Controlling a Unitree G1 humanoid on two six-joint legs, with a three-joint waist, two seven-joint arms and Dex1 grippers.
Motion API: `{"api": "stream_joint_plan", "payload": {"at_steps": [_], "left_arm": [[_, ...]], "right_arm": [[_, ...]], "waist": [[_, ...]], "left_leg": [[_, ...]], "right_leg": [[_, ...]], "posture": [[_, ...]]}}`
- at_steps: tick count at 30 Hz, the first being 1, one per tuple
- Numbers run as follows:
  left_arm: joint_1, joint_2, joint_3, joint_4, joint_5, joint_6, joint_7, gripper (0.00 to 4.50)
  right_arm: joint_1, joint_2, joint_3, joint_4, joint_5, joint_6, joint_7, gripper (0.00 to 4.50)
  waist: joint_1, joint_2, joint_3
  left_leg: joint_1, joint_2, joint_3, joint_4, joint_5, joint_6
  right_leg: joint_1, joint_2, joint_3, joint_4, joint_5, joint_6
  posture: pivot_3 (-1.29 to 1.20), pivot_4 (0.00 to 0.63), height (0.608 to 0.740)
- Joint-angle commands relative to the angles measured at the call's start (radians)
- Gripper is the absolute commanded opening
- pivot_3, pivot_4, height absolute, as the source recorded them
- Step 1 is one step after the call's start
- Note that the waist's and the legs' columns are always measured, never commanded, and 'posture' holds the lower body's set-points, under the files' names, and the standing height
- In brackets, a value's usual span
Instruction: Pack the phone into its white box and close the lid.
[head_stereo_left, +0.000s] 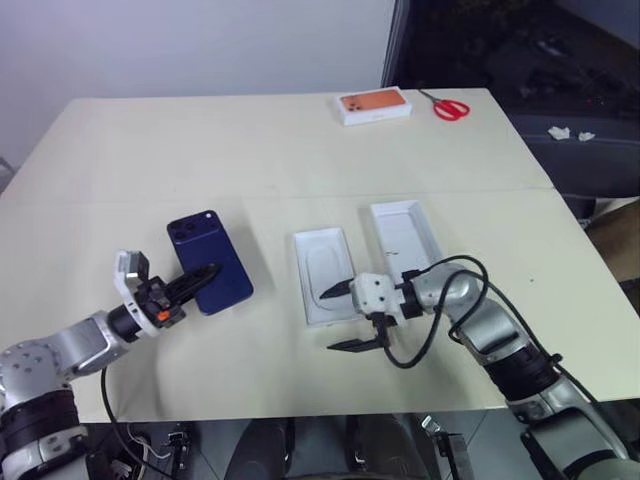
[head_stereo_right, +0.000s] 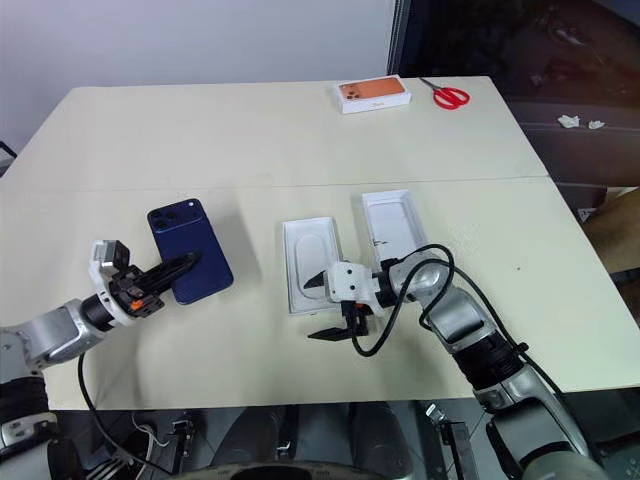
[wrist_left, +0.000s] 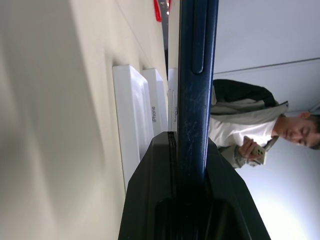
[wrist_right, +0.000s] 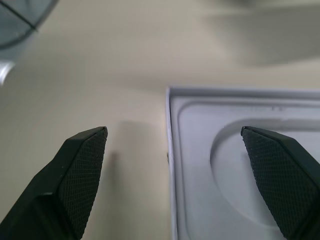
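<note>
The left gripper (head_stereo_left: 200, 275) pinches the phone (head_stereo_left: 208, 261), a slim dark navy-blue smartphone with a glossy back and a camera cluster in one corner, by its edge and holds it lifted above the pale beige table (head_stereo_left: 250, 150), to the left of the tray with the recess. This tray is a thin white piece with a rounded recess (head_stereo_left: 324, 275), and it lies flat near the middle of the table. Just to the right of it, side by side, lies a second white rectangular tray (head_stereo_left: 405, 235); whether this one is the box base or the lid, I cannot say.

The right gripper (head_stereo_left: 347, 318) has its black fingers spread wide and holds nothing; it is at the near end of the tray with the recess, one finger over the tray and one over the table.

I judge the step in hand is to carry the phone to its box. The next move calls for bringing the phone level over the base and lowering it inside the rim.

In the left wrist view the word "iPhone" (wrist_left: 153, 113) can be read on the side of one white box piece.
</note>
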Motion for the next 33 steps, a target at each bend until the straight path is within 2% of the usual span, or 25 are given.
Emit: {"api": "stream_joint_plan", "payload": {"at_steps": [1,2,4,5,7,14,16,18,24,30,33], "left_arm": [[0.001,0.013,0.000,-0.032,-0.025,-0.010,-0.021,0.00],[0.002,0.013,-0.001,-0.033,-0.025,-0.011,-0.021,0.00],[0.003,0.017,-0.004,-0.034,-0.022,-0.012,-0.022,0.00],[0.004,0.019,-0.005,-0.034,-0.021,-0.013,-0.022,0.00],[0.007,0.021,-0.007,-0.035,-0.021,-0.015,-0.024,0.00],[0.015,0.028,-0.013,-0.037,-0.018,-0.020,-0.028,0.00],[0.015,0.028,-0.015,-0.035,-0.016,-0.023,-0.029,0.00],[0.015,0.030,-0.018,-0.034,-0.014,-0.025,-0.032,0.00],[0.015,0.037,-0.025,-0.033,-0.014,-0.027,-0.037,0.00],[0.015,0.046,-0.029,-0.027,-0.012,-0.030,-0.043,0.00],[0.004,0.050,-0.027,-0.013,-0.016,-0.032,-0.046,0.00]], "right_arm": [[-0.015,0.007,0.018,0.034,-0.034,-0.058,-0.018,4.48],[-0.017,0.011,0.019,0.044,-0.036,-0.063,-0.021,4.48],[-0.020,0.019,0.019,0.053,-0.034,-0.067,-0.027,3.95],[-0.021,0.017,0.021,0.058,-0.040,-0.079,-0.027,3.64],[-0.020,0.013,0.026,0.069,-0.050,-0.098,-0.027,2.68],[-0.021,0.008,0.025,0.092,-0.054,-0.108,-0.031,2.68],[-0.020,0.008,0.024,0.094,-0.055,-0.112,-0.033,2.11],[-0.020,0.006,0.026,0.097,-0.064,-0.124,-0.039,1.36],[-0.019,0.010,0.018,0.098,-0.059,-0.122,-0.045,1.36],[-0.037,0.057,0.003,0.058,-0.002,-0.035,-0.050,1.36],[-0.069,0.134,0.018,0.060,-0.017,0.041,-0.114,1.36]], "waist": [[0.001,0.000,0.000],[0.001,0.000,0.000],[0.000,0.000,0.000],[0.000,0.000,0.000],[0.000,0.000,0.000],[0.000,-0.001,0.000],[0.000,-0.001,0.000],[0.000,-0.001,0.000],[-0.001,-0.001,-0.001],[-0.002,-0.001,-0.001],[-0.005,-0.001,-0.001]], "left_leg": [[0.000,0.000,0.000,0.000,0.000,0.000],[0.000,0.000,0.000,0.000,0.000,0.000],[0.000,0.000,0.000,0.000,0.000,0.000],[0.000,0.000,0.000,0.000,0.000,0.000],[0.000,0.000,0.000,0.001,0.000,0.000],[0.002,0.000,0.000,0.001,0.000,0.000],[0.002,0.000,0.000,0.002,0.000,0.001],[0.003,0.000,-0.001,0.002,-0.001,0.001],[0.007,0.000,-0.001,0.002,-0.002,0.004],[0.007,0.000,-0.001,0.002,-0.002,0.004],[0.007,0.000,-0.001,0.002,-0.001,0.004]], "right_leg": [[0.000,0.000,0.000,0.000,0.000,0.000],[0.000,0.000,0.000,0.000,0.000,0.000],[0.000,0.000,0.000,0.000,0.000,0.000],[0.001,0.000,0.000,0.000,0.000,0.000],[0.001,0.000,0.000,0.000,0.000,0.000],[0.003,0.000,-0.001,0.001,0.000,0.000],[0.003,0.000,-0.001,0.001,0.000,0.000],[0.004,0.000,-0.001,0.001,0.000,0.000],[0.008,0.000,-0.001,0.001,0.000,0.000],[0.007,0.000,-0.001,0.002,0.000,0.000],[0.007,0.000,-0.001,0.002,0.000,0.000]], "posture": [[0.00,0.150,0.740],[0.00,0.150,0.740],[0.00,0.150,0.740],[0.00,0.150,0.740],[0.00,0.150,0.740],[0.00,0.150,0.740],[0.00,0.150,0.740],[0.00,0.150,0.740],[0.00,0.150,0.740],[0.00,0.150,0.740],[0.00,0.150,0.740]]}}
